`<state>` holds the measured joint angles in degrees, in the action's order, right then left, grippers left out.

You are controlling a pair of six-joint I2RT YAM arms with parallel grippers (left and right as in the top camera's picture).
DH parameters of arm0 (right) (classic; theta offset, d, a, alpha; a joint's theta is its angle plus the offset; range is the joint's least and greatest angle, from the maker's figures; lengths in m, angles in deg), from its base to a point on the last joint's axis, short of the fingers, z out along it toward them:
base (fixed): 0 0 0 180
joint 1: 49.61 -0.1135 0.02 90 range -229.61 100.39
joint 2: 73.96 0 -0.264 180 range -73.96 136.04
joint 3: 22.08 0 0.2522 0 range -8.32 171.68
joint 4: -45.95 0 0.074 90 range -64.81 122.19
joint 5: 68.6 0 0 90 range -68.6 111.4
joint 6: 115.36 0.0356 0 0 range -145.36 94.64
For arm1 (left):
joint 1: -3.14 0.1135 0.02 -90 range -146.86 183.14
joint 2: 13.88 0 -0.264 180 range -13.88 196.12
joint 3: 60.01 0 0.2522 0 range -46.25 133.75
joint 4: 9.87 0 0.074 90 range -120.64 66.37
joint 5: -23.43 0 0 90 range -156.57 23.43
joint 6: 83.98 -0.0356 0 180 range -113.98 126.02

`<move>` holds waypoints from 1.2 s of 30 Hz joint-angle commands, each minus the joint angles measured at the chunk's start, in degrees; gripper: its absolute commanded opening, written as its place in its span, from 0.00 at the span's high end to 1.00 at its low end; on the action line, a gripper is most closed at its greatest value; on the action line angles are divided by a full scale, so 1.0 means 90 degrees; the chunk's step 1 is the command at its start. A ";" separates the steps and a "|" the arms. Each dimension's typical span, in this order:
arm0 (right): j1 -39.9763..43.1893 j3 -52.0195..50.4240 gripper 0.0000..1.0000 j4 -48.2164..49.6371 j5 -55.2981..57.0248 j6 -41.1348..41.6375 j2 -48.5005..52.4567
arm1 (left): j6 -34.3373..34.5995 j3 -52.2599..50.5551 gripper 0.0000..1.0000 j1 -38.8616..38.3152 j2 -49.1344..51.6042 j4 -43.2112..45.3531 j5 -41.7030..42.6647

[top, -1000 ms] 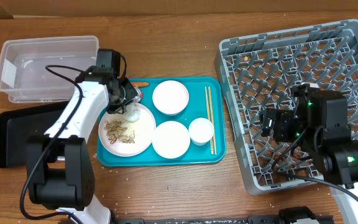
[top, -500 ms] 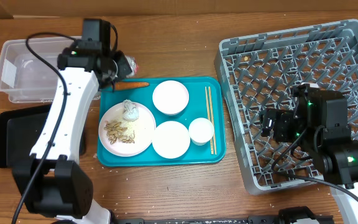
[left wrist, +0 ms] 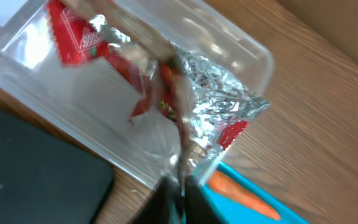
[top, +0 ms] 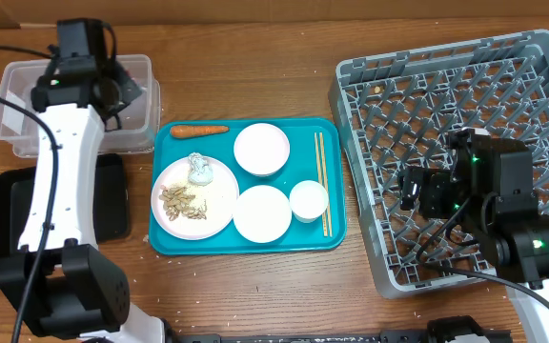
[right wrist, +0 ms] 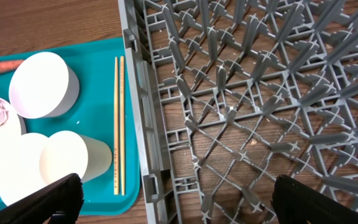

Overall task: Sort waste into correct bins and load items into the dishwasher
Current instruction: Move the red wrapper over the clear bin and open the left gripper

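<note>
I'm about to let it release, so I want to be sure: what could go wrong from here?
1. The left gripper pinches the wrapper over the end of the tub nearest the carrot. The loose foil hangs close to the rim, so it may land on the rim or outside.
2. The crinkled wrapper looks light and may cling to the gripper instead of dropping.

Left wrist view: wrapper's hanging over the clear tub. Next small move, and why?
Probably open the left gripper and let the red shiny wrapper drop. The fingers are pinched shut on the wrapper, and it appears to hang over the inside of the clear tub, so a release should land it in the bin without more travel.
</note>
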<state>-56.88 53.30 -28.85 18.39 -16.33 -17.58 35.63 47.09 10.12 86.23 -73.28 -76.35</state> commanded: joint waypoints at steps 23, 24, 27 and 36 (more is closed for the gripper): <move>-0.0049 0.0185 0.00 -0.0112 -0.0012 0.0073 -0.0041 | -0.0340 -0.0304 0.02 -0.1423 0.0092 -0.2523 0.0998; -0.0049 0.0185 0.00 -0.0129 -0.0012 0.0073 -0.0041 | -0.0340 -0.0423 0.02 -0.1535 0.0092 -0.2419 0.0862; -0.0049 0.0185 0.00 -0.0206 -0.0012 0.0073 -0.0041 | -0.0335 -0.1078 0.02 -0.1906 0.0095 -0.1804 0.0442; -0.0049 0.0185 0.00 -0.0284 -0.0010 0.0070 -0.0041 | -0.0316 -0.2191 0.23 -0.1940 0.0097 -0.0398 0.0359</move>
<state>-56.88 53.33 -31.54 18.39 -15.98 -17.58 32.90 29.91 -7.50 86.76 -79.25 -70.99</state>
